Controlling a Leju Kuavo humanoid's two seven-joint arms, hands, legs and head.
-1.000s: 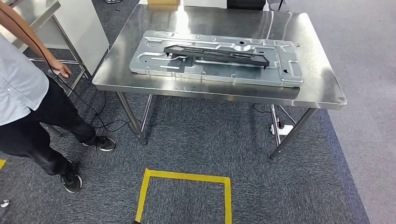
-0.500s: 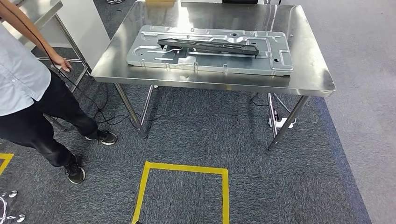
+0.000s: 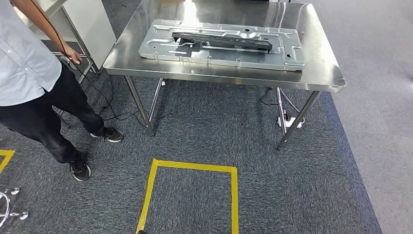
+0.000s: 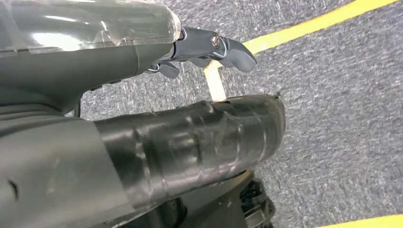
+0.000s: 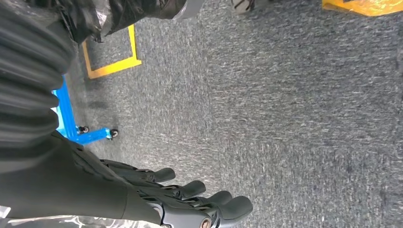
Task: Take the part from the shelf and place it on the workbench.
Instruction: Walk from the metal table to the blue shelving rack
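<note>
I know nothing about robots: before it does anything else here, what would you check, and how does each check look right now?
1. Black part lies on the metal plate on the workbench: ok.
2. Left hand holds nothing, hangs over carpet: ok.
3. Right hand holds nothing, fingers extended: ok.
4. Person stands close beside the workbench: not ok.
5. Cable trails on the floor near the table leg: not ok.
6. Shelf with more parts: cannot tell.
</note>
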